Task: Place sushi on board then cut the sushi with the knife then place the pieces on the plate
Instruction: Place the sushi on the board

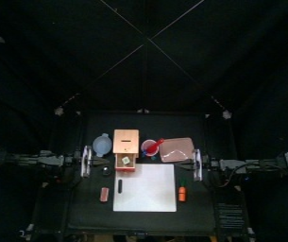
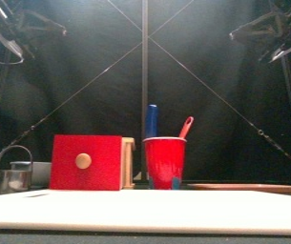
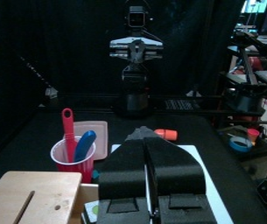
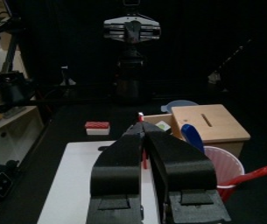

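Fingers (image 3: 126, 171) of the left gripper (image 3: 147, 131) are pressing together on nothing in the left wrist view. Matte black and wedge-shaped, they are pointing along the white cutting board (image 3: 200, 175). The glossy red cup (image 3: 71, 159) is standing just beside them, holding the red knife (image 3: 66, 122) and the blue knife (image 3: 85, 140) upright, likely so that a gripper can pluck one out. The flat pink tray (image 3: 97, 131) is lying behind the cup.

In the right wrist view, the right gripper (image 4: 143, 131) is likewise closing on nothing. It is aiming over the board toward the pale wooden box (image 4: 208, 122), with the rounded blue-grey bowl (image 4: 180, 105) beyond.

From above, both arms are resting at the table's sides, and the smooth board is lying bare between them, likely meant as the cutting place. What may be the sushi (image 1: 126, 163), a small dark-and-pale shape, is sitting at the box's front by the board's back edge, though I cannot tell for sure. Nothing suggests cutting is under way.

At table height, the box is showing its red drawer front (image 2: 87, 162) with a round knob. The cup is standing just beside it, and a metal pot (image 2: 16, 173) is glinting at far left.
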Available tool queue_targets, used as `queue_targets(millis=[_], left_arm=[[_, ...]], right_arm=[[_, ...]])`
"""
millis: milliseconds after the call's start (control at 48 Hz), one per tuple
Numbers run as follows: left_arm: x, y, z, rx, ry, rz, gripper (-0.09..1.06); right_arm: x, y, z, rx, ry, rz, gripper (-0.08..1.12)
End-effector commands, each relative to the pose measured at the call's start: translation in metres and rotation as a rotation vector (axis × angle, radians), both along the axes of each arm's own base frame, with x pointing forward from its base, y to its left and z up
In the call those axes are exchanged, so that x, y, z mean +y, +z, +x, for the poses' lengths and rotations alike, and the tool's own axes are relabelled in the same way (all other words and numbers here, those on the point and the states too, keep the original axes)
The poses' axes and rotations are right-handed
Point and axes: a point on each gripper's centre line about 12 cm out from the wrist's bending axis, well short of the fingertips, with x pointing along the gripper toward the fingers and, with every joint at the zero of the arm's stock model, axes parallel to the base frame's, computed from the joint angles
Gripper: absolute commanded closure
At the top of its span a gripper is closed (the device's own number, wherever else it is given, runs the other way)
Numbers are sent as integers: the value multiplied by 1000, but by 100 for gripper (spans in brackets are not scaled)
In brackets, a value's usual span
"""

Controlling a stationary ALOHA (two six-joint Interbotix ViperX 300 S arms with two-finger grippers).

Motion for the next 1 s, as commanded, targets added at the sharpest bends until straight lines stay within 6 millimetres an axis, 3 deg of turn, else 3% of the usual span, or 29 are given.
queue_targets(millis=[21,146,312,562,771,1000], left_arm=[[1,27,4,-107,5,7,88],[3,27,2,-144,15,8,87],[3,26,2,-156,15,3,86],[6,23,1,-147,33,-9,86],[11,16,0,-129,59,-3,86],[27,4,-3,-101,141,-18,86]], right_arm=[[-1,14,7,-28,-4,15,102],[-1,25,25,-17,-1,67,100],[-2,42,75,50,-7,85,100],[-8,43,140,174,-40,181,99],[-12,52,173,337,-45,303,99],[-22,57,201,458,-53,296,99]])
